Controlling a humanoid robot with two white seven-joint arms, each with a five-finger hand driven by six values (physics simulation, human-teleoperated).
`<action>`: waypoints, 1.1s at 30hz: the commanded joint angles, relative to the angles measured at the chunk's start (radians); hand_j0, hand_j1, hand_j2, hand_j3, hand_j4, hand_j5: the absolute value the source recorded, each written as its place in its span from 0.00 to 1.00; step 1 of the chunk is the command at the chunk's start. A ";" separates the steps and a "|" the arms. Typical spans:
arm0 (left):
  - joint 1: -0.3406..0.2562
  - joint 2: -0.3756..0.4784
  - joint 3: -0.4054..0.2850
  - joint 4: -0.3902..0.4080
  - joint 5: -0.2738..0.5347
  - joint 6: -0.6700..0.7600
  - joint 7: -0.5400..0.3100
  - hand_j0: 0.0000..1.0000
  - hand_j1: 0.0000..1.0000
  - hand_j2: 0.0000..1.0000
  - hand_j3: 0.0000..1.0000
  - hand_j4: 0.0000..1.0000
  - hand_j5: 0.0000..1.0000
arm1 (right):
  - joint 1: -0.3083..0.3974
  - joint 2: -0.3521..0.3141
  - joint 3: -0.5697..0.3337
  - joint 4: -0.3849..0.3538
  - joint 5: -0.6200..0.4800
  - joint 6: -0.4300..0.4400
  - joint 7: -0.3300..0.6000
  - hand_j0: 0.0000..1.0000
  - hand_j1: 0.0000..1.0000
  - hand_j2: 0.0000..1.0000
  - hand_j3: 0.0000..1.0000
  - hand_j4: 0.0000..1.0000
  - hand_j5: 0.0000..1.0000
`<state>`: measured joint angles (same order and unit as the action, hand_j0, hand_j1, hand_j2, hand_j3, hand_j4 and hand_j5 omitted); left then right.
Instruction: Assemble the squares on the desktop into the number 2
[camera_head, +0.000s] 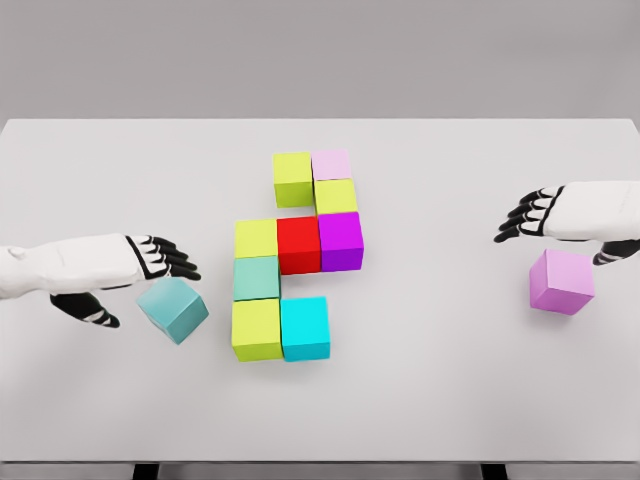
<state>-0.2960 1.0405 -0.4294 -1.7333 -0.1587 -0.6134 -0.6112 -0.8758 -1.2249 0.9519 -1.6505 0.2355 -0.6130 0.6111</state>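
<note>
Head view: teal cube (173, 309) under left hand (128, 275)

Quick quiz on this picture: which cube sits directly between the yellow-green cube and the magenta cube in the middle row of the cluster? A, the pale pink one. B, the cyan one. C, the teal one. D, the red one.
D: the red cube touches the yellow-green cube on its left and the magenta cube on its right.

2 white forearms (70, 266), black-and-white segmented fingers (170, 258)
</note>
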 joint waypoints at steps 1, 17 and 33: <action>-0.005 -0.030 -0.002 0.032 -0.030 0.003 0.000 1.00 1.00 1.00 1.00 1.00 1.00 | 0.000 -0.002 0.001 0.000 -0.004 0.002 0.000 1.00 1.00 1.00 1.00 1.00 1.00; -0.025 -0.102 -0.040 0.095 -0.091 0.003 0.000 1.00 1.00 1.00 1.00 1.00 1.00 | 0.003 0.010 0.047 0.083 0.044 0.002 -0.044 1.00 1.00 1.00 1.00 1.00 1.00; -0.014 -0.093 -0.037 0.092 -0.079 0.003 0.000 1.00 1.00 1.00 1.00 1.00 1.00 | 0.034 0.057 0.042 0.080 0.266 0.002 -0.047 1.00 1.00 1.00 1.00 1.00 1.00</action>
<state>-0.3099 0.9458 -0.4666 -1.6386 -0.2467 -0.6135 -0.6112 -0.8406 -1.1791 0.9973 -1.5707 0.4873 -0.6128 0.5644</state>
